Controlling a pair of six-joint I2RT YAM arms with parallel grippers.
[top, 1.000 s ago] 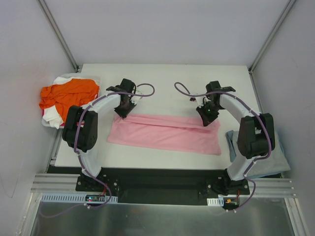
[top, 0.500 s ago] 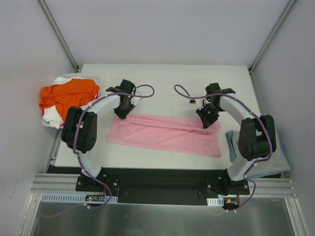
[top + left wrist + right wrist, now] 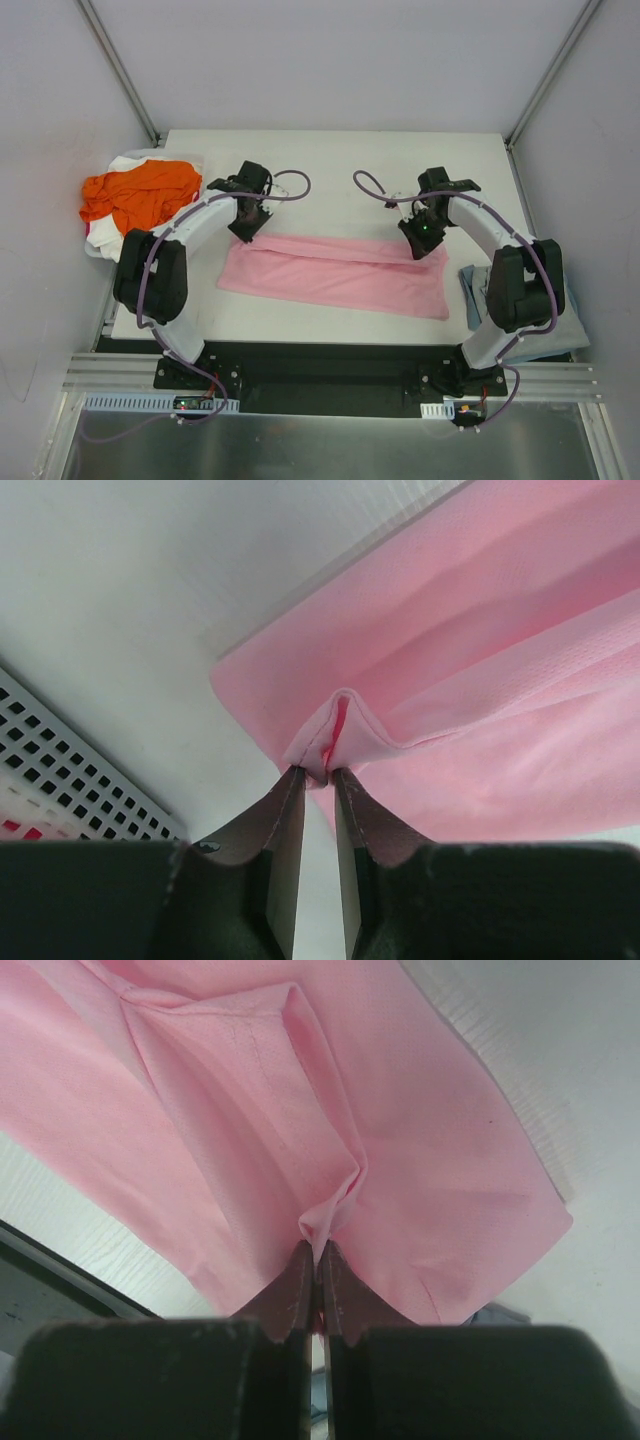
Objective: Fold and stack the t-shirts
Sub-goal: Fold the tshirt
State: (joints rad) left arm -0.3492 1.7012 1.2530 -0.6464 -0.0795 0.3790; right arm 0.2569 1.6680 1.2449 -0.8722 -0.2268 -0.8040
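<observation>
The left gripper (image 3: 318,773) is pinching a small raised fold of the light pink t-shirt (image 3: 340,272) between nearly closed fingertips. The right gripper (image 3: 317,1250) is nipping a similar pleat with its jaws pressed together. In the top view both are gripping the shirt in from its far edge: the left at about ten o'clock of the garment, the right at about two o'clock.

The shirt is lying as a long band across the middle of the table (image 3: 330,165). It looks narrowed lengthwise, but it is not yet a compact packet.

At the table's nine o'clock the orange t-shirt (image 3: 140,190) is sitting crumpled on a white t-shirt (image 3: 108,238) in a perforated basket (image 3: 60,750). Both are waiting unfolded. At four o'clock a grey-blue t-shirt (image 3: 565,325) is lying flat — seemingly folded and starting the stack, though the arm is hiding part of it.

By my reading, one shirt is done, one is under way and two are left.
</observation>
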